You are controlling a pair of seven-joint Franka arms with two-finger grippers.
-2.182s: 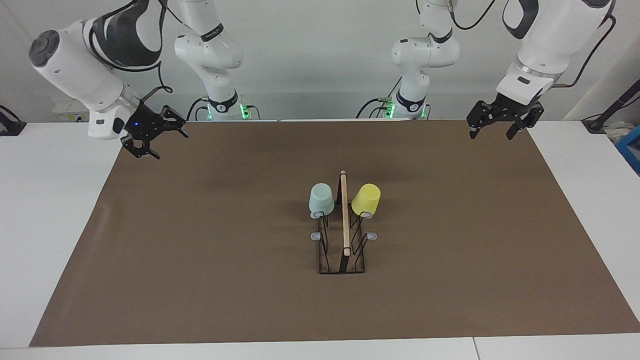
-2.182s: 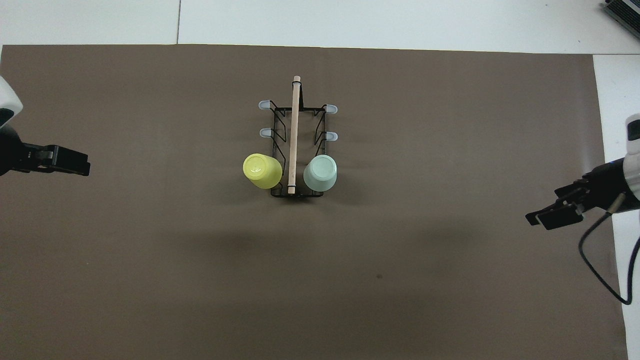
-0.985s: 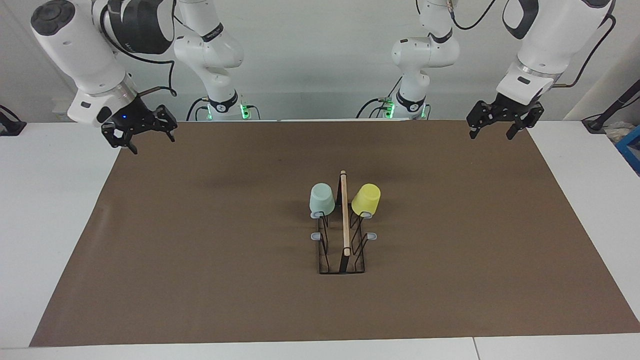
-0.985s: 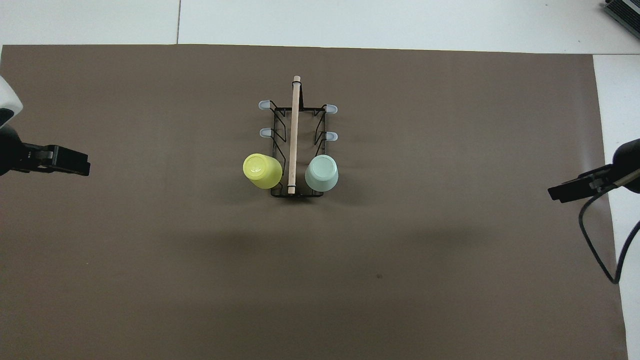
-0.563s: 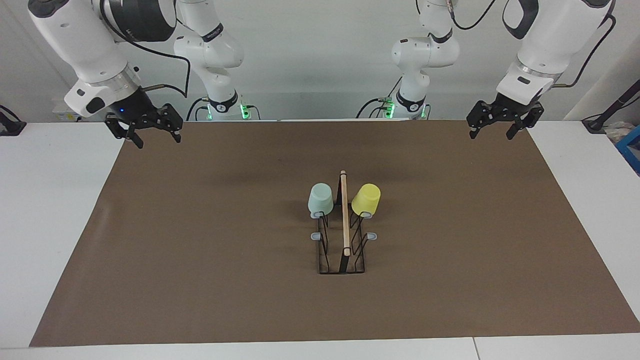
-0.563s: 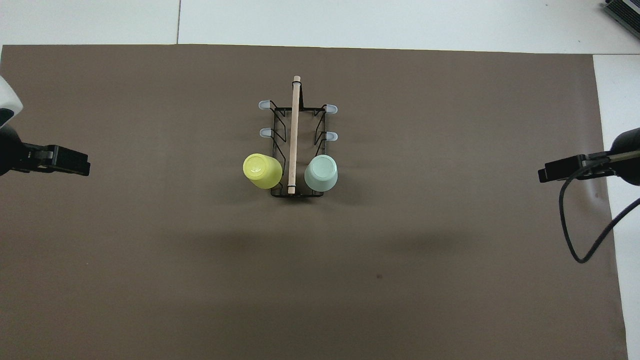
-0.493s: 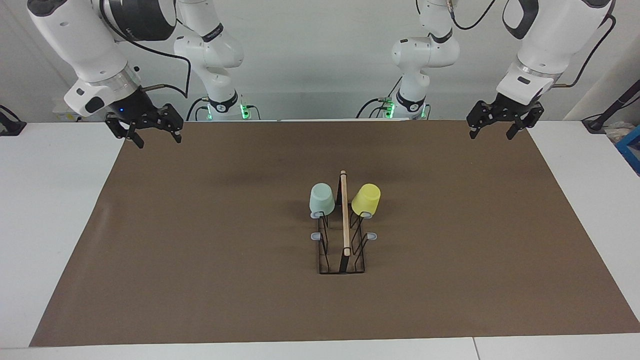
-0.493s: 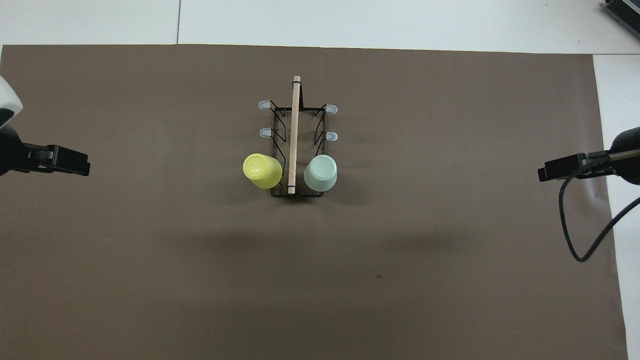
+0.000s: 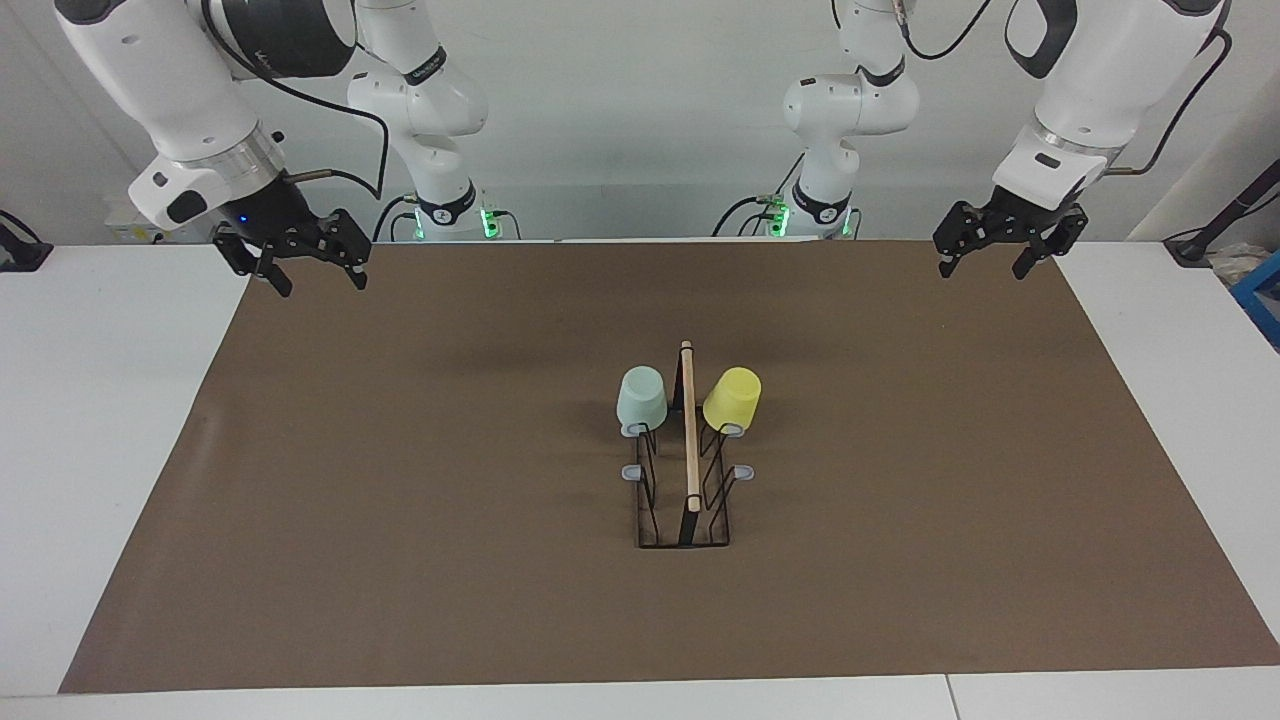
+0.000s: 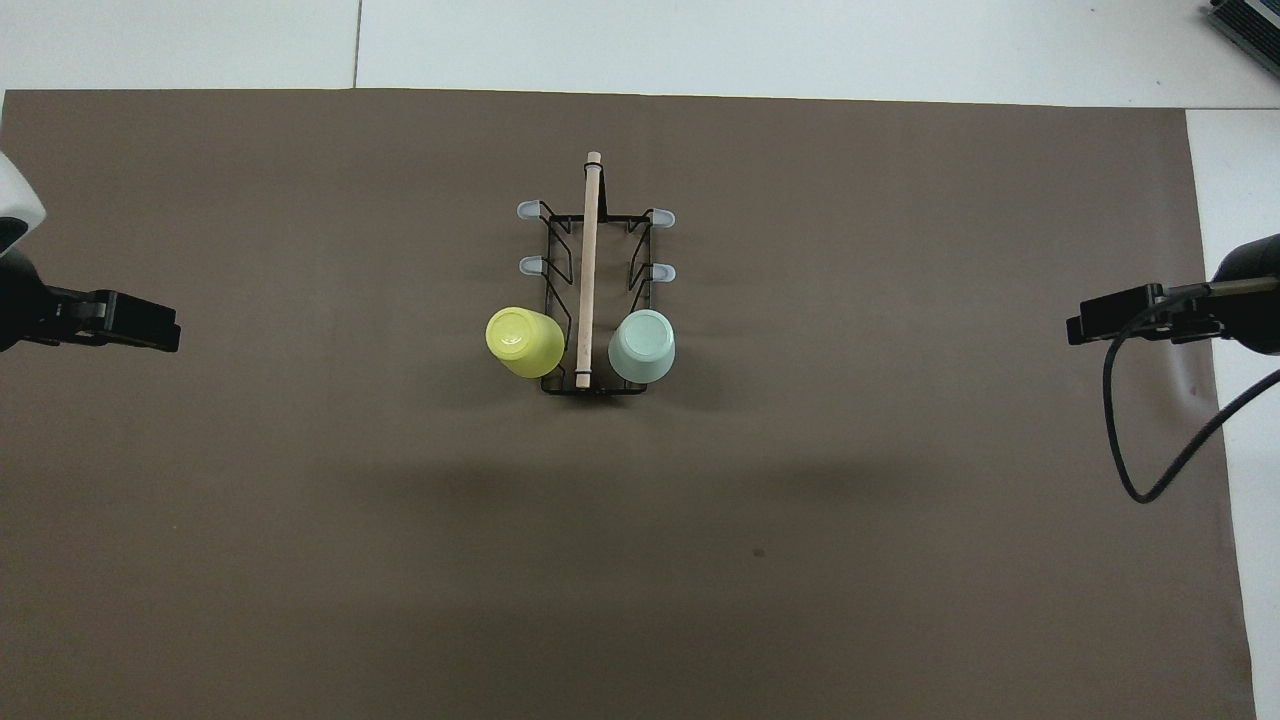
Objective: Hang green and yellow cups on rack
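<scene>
The mat (image 9: 400, 480) covers most of the table, and the rack (image 9: 685, 500) stands at its middle, well apart from both grippers. Its wooden bar (image 10: 588, 270) runs straight away from the robots, so one row of prongs faces each arm's end of the table.

The right gripper (image 9: 305, 283) hangs over the mat's edge at its own end, fingers spread and holding nothing. The left gripper (image 9: 985, 267) hangs over the edge at the other end, likewise spread and empty. In the overhead view each shows only as a dark tip at the frame's side, the right gripper (image 10: 1110, 325) and the left gripper (image 10: 130, 325), roughly level with the cups and with the rack about midway between them, so neither arm is clearly nearer.

The green cup (image 9: 642, 398) sits mouth down on the prong nearest the robots on the row toward the right arm, inward along the table from that gripper. The yellow cup (image 9: 732, 398) sits the same way on the matching prong toward the left arm, tilted a little outward. Both appear hung, apart from each other with the bar between them.

The four remaining prongs (image 9: 632, 471) are bare. Judging from this, the task looks complete and the left arm waits while the right arm is still moving; no further reach seems called for.
</scene>
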